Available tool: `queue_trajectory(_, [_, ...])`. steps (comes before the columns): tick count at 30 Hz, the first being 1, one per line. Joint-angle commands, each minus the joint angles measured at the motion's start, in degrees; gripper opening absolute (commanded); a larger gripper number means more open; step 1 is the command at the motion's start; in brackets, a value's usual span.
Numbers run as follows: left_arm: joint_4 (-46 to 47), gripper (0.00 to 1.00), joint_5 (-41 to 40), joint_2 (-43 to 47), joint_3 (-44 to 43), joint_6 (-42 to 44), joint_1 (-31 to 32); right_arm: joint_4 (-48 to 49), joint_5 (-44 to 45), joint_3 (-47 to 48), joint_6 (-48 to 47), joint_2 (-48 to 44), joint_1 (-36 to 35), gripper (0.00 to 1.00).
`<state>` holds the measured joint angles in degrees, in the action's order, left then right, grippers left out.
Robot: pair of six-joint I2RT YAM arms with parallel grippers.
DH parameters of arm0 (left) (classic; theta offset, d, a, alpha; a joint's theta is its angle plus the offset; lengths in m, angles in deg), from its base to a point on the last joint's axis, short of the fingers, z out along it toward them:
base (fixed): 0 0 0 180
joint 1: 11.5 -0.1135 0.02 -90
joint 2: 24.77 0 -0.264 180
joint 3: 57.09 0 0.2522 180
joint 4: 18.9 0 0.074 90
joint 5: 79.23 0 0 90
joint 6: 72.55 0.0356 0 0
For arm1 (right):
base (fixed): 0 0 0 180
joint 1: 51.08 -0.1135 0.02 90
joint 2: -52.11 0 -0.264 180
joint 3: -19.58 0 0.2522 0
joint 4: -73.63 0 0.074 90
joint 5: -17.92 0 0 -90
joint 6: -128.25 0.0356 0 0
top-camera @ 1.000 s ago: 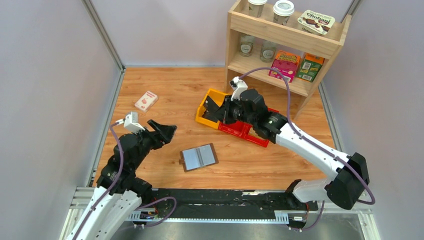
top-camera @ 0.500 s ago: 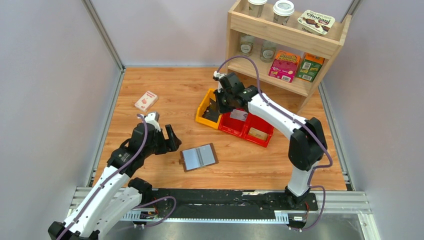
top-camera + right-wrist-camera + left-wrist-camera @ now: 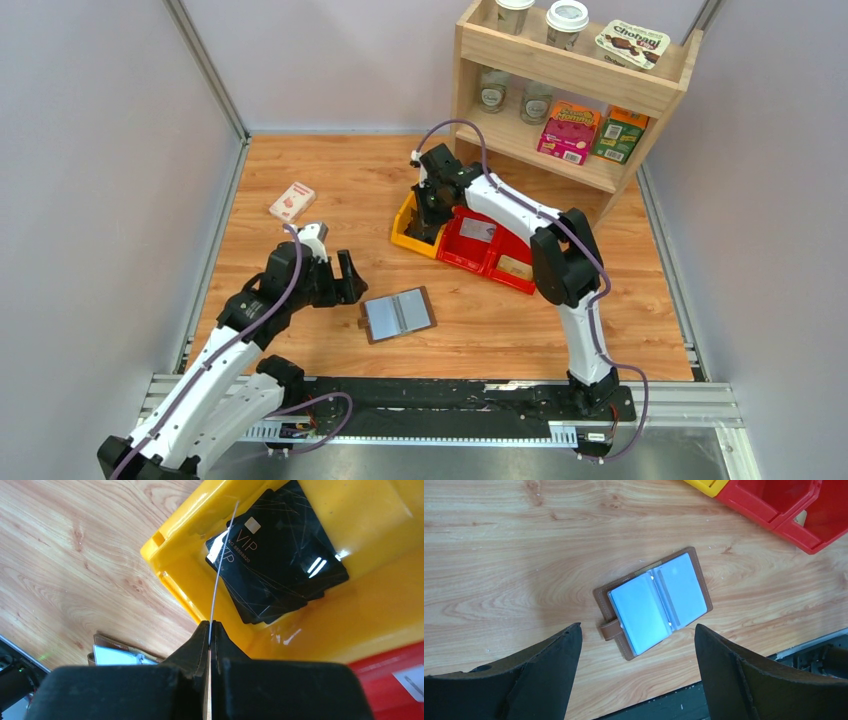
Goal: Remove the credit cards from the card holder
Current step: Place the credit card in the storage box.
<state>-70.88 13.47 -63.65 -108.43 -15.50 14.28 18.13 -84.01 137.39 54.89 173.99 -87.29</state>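
The card holder [image 3: 398, 314] lies open and flat on the wooden table, brown with pale blue inner panels [image 3: 654, 600]. My left gripper [image 3: 349, 284] hovers just left of it and above it, jaws wide open and empty [image 3: 638, 630]. My right gripper [image 3: 428, 205] is over the yellow bin [image 3: 408, 226] and shut [image 3: 209, 628] on a thin credit card [image 3: 214, 605] seen edge-on. Black VIP cards [image 3: 280, 565] lie stacked inside the yellow bin [image 3: 180, 525]. An edge of the card holder [image 3: 117, 653] shows at the lower left of the right wrist view.
Red bins [image 3: 500, 256] adjoin the yellow one and hold a grey card [image 3: 478, 230] and a tan card [image 3: 515, 267]. A white-and-red small box [image 3: 292, 202] lies at the left. A wooden shelf [image 3: 570, 95] with jars and boxes stands at the back right.
My right arm stretched back and left, bringing its held card over the yellow bin. My left arm swung down and right toward the card holder, its jaws spread a little wider.
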Motion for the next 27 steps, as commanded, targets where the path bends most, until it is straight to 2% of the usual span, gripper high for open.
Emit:
queue_trajectory(1, [2.71, 0.89, 1.87, -1.99, -2.32, 1.49, -0.03, -0.8, -5.21, 5.37, 2.42, 3.44, 0.79, 0.0])
queue_trajectory(4, [3.06, 0.89, 2.66, -4.18, -2.58, 1.13, 0.06, -1.24, -6.71, 6.69, 3.65, 5.29, 1.31, 0.01])
queue_trajectory(6, [3.24, 0.89, 3.18, -5.42, -2.84, 0.87, 0.06, -1.59, -6.19, 7.3, 4.27, 5.82, 1.66, 0.05])
queue_trajectory(14, [4.91, 0.88, 5.91, -8.85, -3.11, 0.34, 0.06, -3.7, 0.75, 8.54, 3.75, 2.4, 2.19, 0.38])
queue_trajectory(18, [5.08, 0.87, 7.23, -11.04, -3.2, -0.53, -0.03, -5.02, 4.44, 8.1, 2.87, -1.99, 2.19, 0.49])
queue_trajectory(22, [3.94, 0.84, 7.32, -13.42, -3.37, -0.54, 0.06, -2.83, 6.38, 3.54, 3.39, -9.28, 1.58, 0.58])
queue_trajectory(27, [2.89, 0.81, 7.94, -16.41, -3.29, -0.89, 0.06, 3.66, 7.7, -9.45, 6.02, -19.22, -1.84, 0.64])
